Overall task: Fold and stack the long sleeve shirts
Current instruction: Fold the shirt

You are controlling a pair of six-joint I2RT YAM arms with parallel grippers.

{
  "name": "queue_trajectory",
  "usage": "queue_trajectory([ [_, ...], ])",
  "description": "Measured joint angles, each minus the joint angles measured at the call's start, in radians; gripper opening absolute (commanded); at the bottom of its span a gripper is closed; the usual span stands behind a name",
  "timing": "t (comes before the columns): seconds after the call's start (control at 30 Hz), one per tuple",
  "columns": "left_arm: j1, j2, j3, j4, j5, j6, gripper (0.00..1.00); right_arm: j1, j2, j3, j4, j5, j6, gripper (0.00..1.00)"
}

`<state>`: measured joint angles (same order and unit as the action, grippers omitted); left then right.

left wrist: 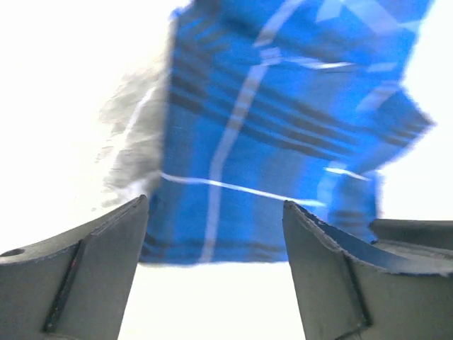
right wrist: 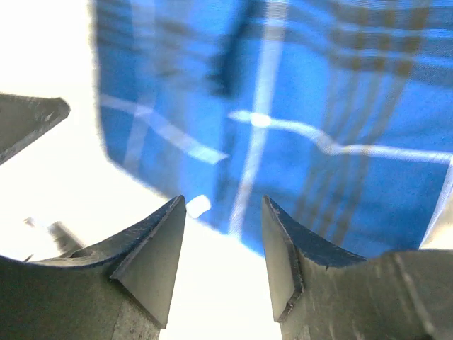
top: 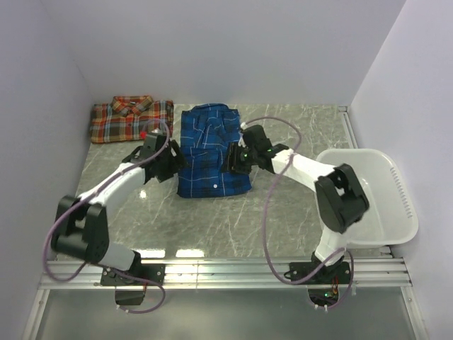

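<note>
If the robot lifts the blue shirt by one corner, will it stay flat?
Probably not: the blue shirt is soft, wrinkled cloth, so it would likely droop and unfold. Pushed, it would probably bunch up rather than slide whole.

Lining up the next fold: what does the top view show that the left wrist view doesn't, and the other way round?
Top only: the red shirt folded at far left, the basket at right, and the right hand. Left wrist only: a close look at the left hand, open with nothing gripped. Both: the blue shirt, with the left hand at its edge.
</note>
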<state>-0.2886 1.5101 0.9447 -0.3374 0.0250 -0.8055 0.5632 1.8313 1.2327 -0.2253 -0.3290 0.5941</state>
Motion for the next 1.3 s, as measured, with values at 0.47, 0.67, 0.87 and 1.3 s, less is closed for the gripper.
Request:
queue_trajectory([
  [0.47,-0.009,-0.200,-0.232,0.230,0.197,-0.044,0.27,0.034,-0.024,-0.101,0.399,-0.349,0.148,0.50],
  [0.67,-0.002,-0.080,-0.331,0.341,0.218,-0.064,0.20,0.058,0.169,-0.101,0.458,-0.390,0.174,0.45],
  [0.87,0.013,-0.039,-0.388,0.414,0.240,-0.101,0.18,0.049,0.246,-0.099,0.448,-0.414,0.177,0.45],
  [1.3,0.018,-0.039,-0.395,0.428,0.240,-0.106,0.19,-0.092,0.016,-0.203,0.334,-0.420,0.097,0.45],
])
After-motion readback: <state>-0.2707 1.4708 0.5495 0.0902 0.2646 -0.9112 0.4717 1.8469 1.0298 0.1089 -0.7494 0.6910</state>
